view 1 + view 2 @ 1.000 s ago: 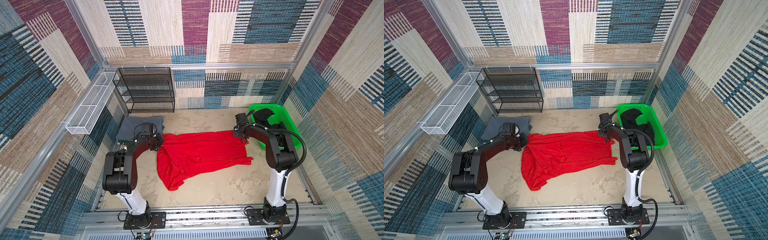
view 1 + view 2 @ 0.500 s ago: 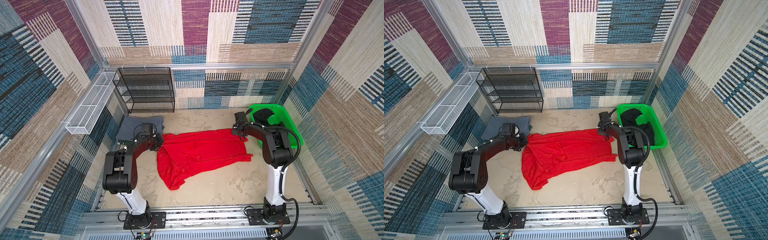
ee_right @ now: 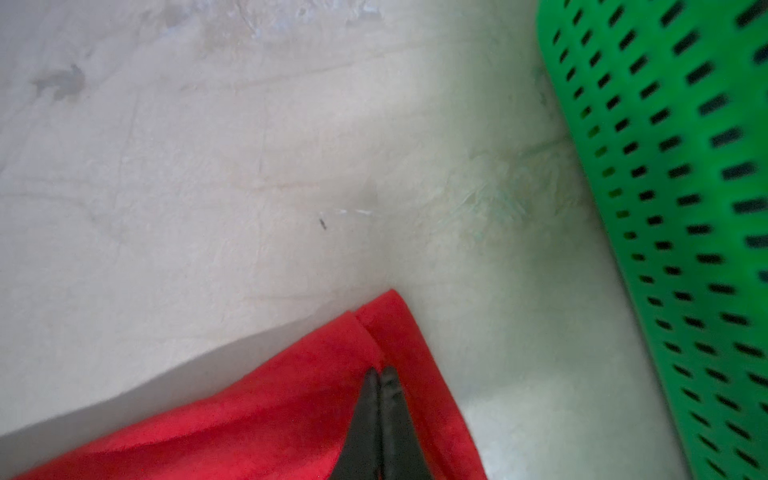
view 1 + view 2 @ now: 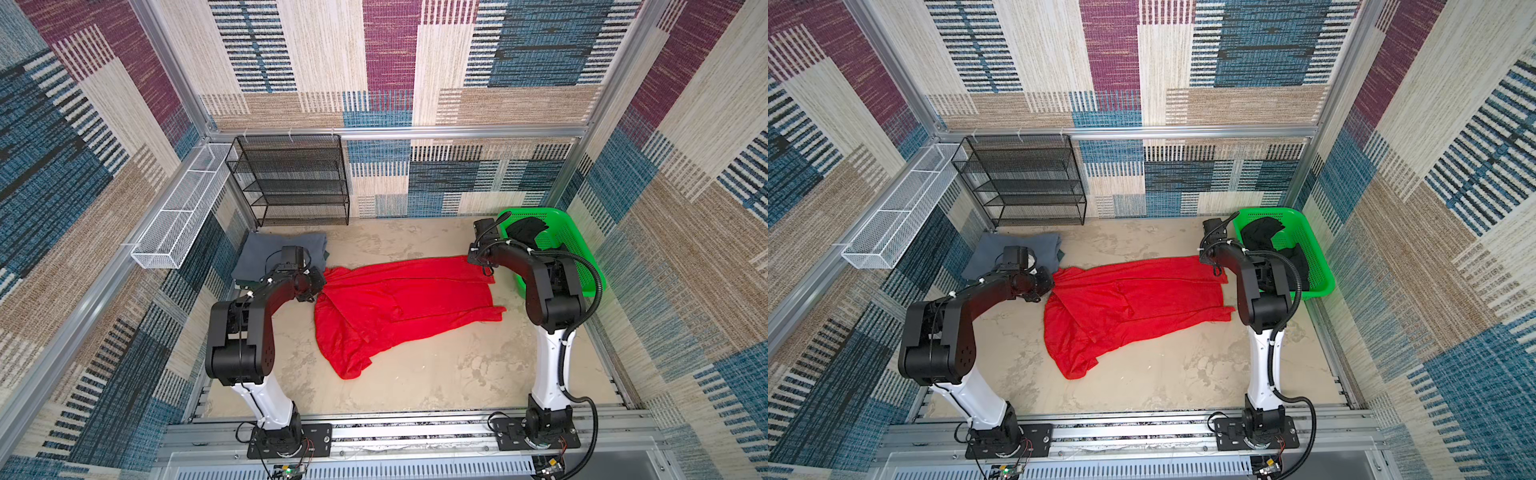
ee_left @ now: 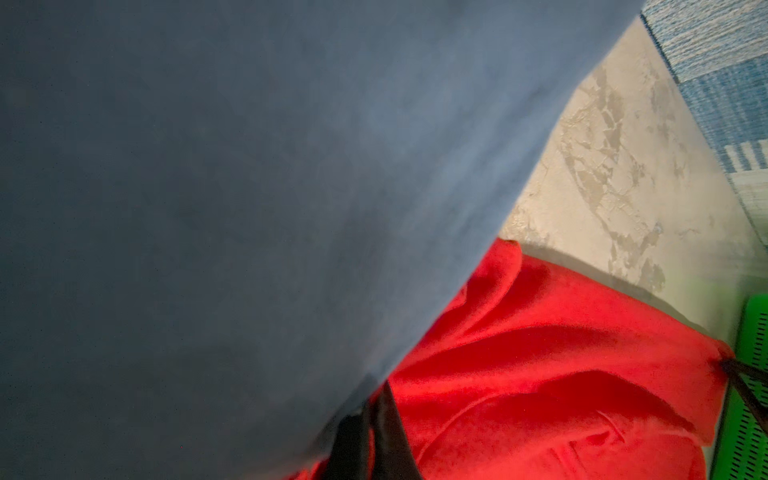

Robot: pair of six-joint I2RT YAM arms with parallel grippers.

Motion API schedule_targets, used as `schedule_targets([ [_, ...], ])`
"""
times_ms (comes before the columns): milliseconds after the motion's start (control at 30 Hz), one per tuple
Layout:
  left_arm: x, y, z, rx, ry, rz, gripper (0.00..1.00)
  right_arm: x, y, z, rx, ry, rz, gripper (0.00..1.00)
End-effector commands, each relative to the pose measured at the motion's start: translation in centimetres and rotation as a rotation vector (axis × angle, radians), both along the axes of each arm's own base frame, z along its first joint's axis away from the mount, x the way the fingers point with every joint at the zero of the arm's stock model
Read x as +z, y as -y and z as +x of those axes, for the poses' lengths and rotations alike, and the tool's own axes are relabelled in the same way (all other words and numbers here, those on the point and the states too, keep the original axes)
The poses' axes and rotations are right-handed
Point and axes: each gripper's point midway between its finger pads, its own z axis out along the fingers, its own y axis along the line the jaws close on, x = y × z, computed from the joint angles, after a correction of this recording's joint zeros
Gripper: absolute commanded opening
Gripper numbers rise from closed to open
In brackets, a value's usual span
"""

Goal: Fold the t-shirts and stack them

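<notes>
Since a second ago the right gripper has closed its jaws on the far right corner of the red t-shirt, and its arm has reached slightly farther toward the back. The shirt lies creased across the middle of the table, stretched between the two grippers. The left gripper, jaws closed, pinches the bunched far left corner. The grey t-shirt lies flat at far left, just beside that corner. The black t-shirt sits in the green basket at far right.
</notes>
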Motion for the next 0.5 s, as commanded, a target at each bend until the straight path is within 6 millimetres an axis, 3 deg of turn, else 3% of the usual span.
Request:
schedule_targets([
  [0, 0.2, 0.1, 0.4, -0.009, 0.006, -0.006, 0.00, 0.4, -0.1, 0.8, 0.006, 0.012, 0.005, 0.00],
  [300, 0.7, 0.1, 0.9, -0.015, 0.015, -0.004, 0.00, 0.3, 0.1, 2.3, -0.002, 0.014, -0.011, 0.00],
  [467, 0.8, 0.1, 0.9, -0.015, 0.017, -0.002, 0.00, 2.1, -0.2, 2.9, 0.004, 0.048, 0.007, 0.00],
])
